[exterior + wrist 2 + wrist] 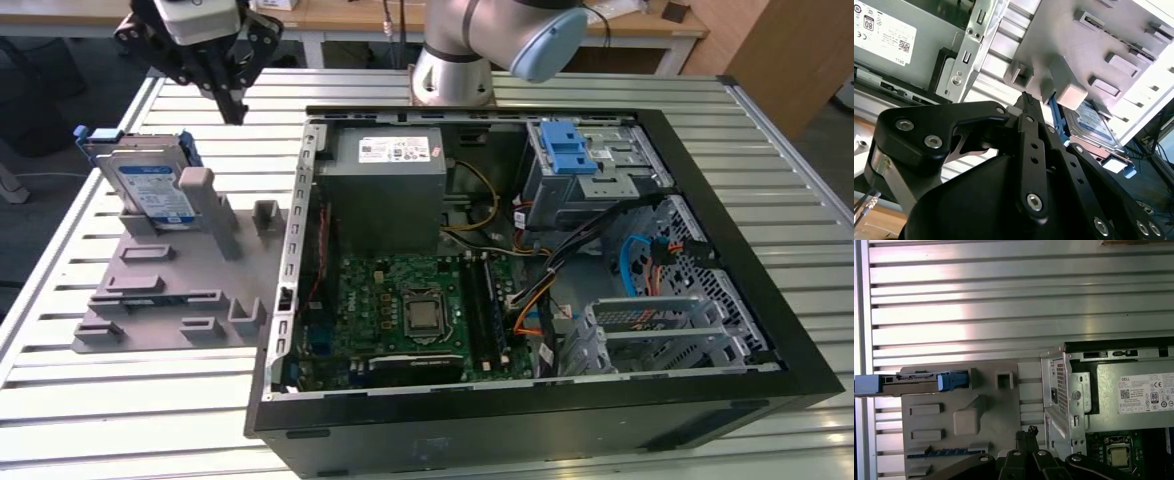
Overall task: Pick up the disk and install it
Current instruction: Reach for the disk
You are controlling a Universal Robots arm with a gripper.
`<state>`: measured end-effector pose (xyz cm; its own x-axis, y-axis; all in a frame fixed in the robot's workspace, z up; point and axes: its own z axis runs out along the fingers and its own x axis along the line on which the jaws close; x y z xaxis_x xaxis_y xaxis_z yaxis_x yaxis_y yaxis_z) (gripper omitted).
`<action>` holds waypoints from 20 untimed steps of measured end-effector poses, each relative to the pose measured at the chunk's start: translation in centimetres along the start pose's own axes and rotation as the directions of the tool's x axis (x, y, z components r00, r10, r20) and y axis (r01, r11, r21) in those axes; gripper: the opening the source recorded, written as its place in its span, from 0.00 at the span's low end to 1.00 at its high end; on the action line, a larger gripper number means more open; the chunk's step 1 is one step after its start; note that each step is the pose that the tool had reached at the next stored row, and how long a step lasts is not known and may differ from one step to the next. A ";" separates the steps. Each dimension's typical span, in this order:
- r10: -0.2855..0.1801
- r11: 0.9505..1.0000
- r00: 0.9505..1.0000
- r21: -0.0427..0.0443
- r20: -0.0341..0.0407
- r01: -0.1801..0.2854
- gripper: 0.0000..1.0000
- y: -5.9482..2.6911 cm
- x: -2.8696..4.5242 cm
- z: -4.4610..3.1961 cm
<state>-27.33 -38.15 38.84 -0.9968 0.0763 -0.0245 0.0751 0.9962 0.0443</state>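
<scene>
The disk (147, 185) is a silver drive with a blue-and-white label and blue rails. It stands on edge in a slot at the far end of a grey plastic fixture (167, 300), at the exterior view's left. It appears edge-on in the first wrist view (919, 382) and past the fixture in the second wrist view (1091, 125). My gripper (235, 108) hangs above the table, a little beyond the disk and toward the computer case. Its black fingers (1026, 102) are pressed together, shut, with nothing between them, and their tips also show in the first wrist view (1026, 432).
An open black computer case (534, 400) lies on the slatted metal table (134, 410). Inside it are a grey power-supply box with a white sticker (387, 165), a metal cage with a blue latch (574, 155), a motherboard (414, 310) and loose cables. The arm's base (454, 70) stands behind the case.
</scene>
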 end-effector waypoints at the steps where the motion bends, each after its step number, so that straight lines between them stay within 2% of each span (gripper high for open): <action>1: 0.000 1.000 1.000 0.000 0.000 0.000 0.11 0.02 0.20 0.00; 20: 0.000 1.000 1.000 0.000 0.000 0.000 0.11 0.58 5.17 0.04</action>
<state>-32.43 -37.17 38.70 -0.9968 0.0762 -0.0245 0.0751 0.9962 0.0444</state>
